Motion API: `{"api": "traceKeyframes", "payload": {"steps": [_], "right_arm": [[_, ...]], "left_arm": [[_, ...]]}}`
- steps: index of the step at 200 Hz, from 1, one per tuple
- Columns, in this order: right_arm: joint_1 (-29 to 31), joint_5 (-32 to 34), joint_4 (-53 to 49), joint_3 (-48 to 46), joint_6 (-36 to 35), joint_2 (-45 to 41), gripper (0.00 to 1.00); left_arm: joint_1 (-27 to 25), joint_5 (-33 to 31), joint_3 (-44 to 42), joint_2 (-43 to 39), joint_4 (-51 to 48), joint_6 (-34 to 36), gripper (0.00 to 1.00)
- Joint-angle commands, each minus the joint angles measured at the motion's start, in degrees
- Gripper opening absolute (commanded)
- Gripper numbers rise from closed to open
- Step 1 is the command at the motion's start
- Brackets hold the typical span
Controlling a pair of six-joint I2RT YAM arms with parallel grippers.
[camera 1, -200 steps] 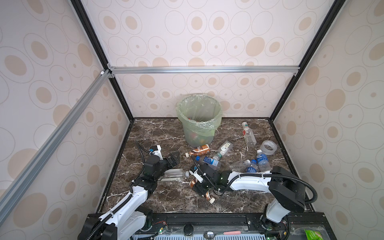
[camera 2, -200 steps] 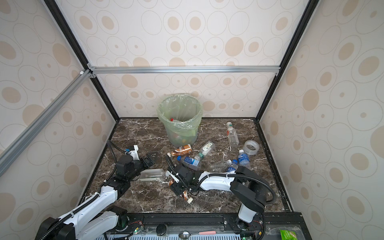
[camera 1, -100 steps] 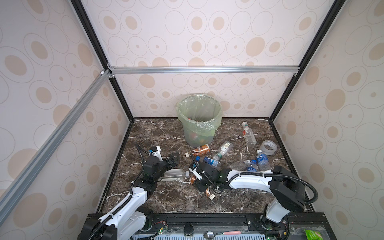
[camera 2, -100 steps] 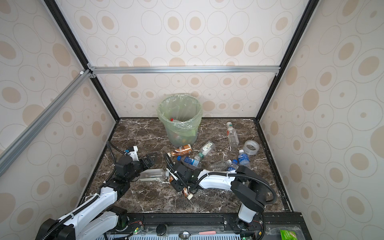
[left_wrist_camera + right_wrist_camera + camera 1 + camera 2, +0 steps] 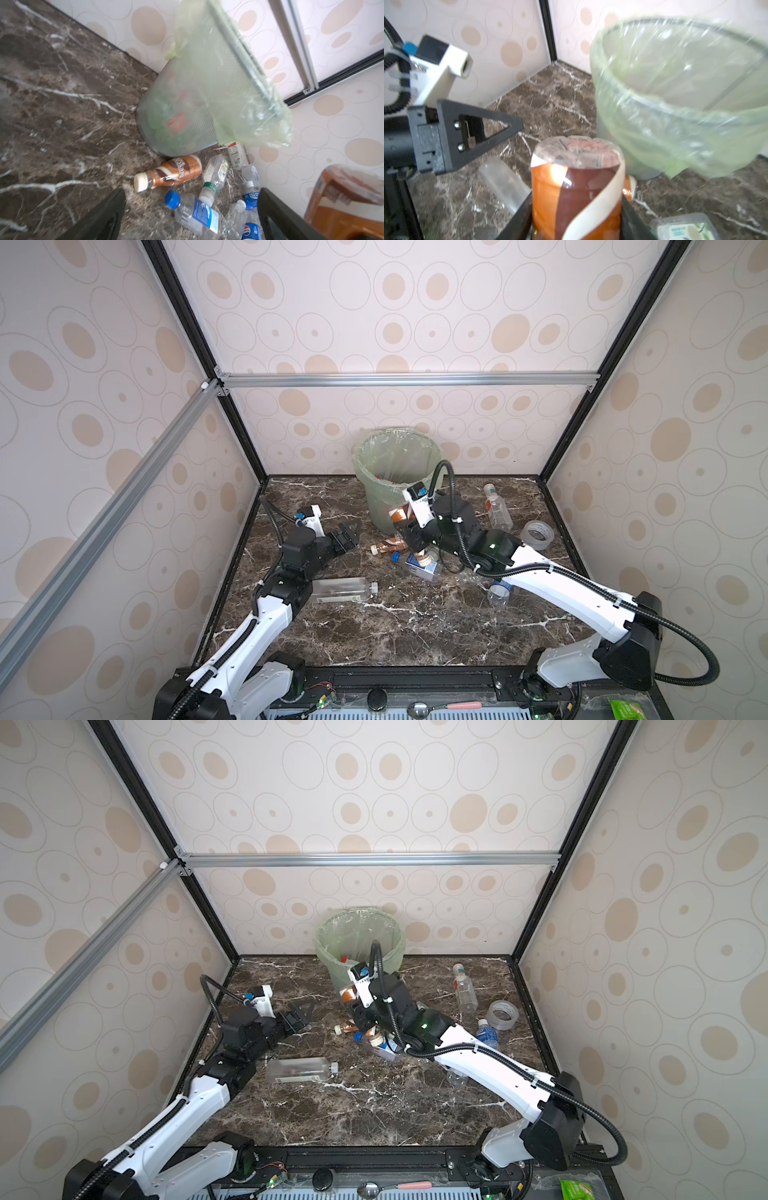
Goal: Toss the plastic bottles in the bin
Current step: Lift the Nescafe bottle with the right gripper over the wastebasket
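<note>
The bin (image 5: 376,510), lined with a pale green bag (image 5: 362,462), stands at the back of the marble bench (image 5: 415,630), with loose plastic bottles (image 5: 195,214) lying on their sides before it. The right jaws grip a brown-labelled bottle (image 5: 577,187), held clear of the bench just beside the bin's wall; the left jaws gape wide and empty nearby, a clear bottle (image 5: 343,590) lying beside that arm.
</note>
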Motion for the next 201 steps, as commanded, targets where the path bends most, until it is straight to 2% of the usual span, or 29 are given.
{"api": "traceKeyframes", "payload": {"steps": [1, 21, 43, 56, 100, 134, 155, 184, 194, 201], "right_arm": [[-1.8, 4.1, 1.9, 5.2, -4.5, -2.1, 0.45], [-4.7, 4.9, 4.2, 9.6, -4.5, -2.3, 0.45], [-7.3, 5.6, 10.7, 11.2, -5.5, -3.1, 0.45], [-8.3, 6.8, 13.7, 12.6, -7.0, -3.0, 0.45], [-10.2, 11.4, 24.8, 13.9, -11.4, -4.0, 0.47], [-13.4, 12.6, 29.5, 15.5, -9.2, -2.9, 0.48], [-14.4, 11.1, 25.4, 21.3, -6.6, 2.9, 0.48], [-14.6, 7.8, 11.5, 35.3, -1.9, 18.0, 0.52], [-14.8, 6.3, 5.7, 41.1, 0.8, 23.6, 0.58], [-14.8, 4.9, 2.7, 44.4, 2.4, 26.6, 0.68]], "left_arm": [[0.4, 1.9, 10.0, 2.6, -6.7, 7.8, 0.99], [0.4, 2.5, 17.2, 4.9, -10.5, 16.0, 0.99], [0.4, 3.0, 18.0, 5.2, -8.2, 23.3, 0.99], [0.3, 2.1, 16.5, 5.1, -5.6, 23.5, 0.99], [0.5, 5.6, 11.7, 3.2, -0.4, 23.7, 0.99], [0.5, 6.1, 9.9, 2.3, 1.2, 22.5, 0.99], [0.5, 7.4, 10.2, 3.0, 1.3, 21.9, 0.99], [0.5, 7.4, 9.8, 2.7, 1.3, 21.4, 0.99], [0.5, 7.2, 9.7, 2.6, 1.1, 21.3, 0.99], [0.5, 7.1, 9.7, 2.6, 0.8, 21.3, 0.99]]}}
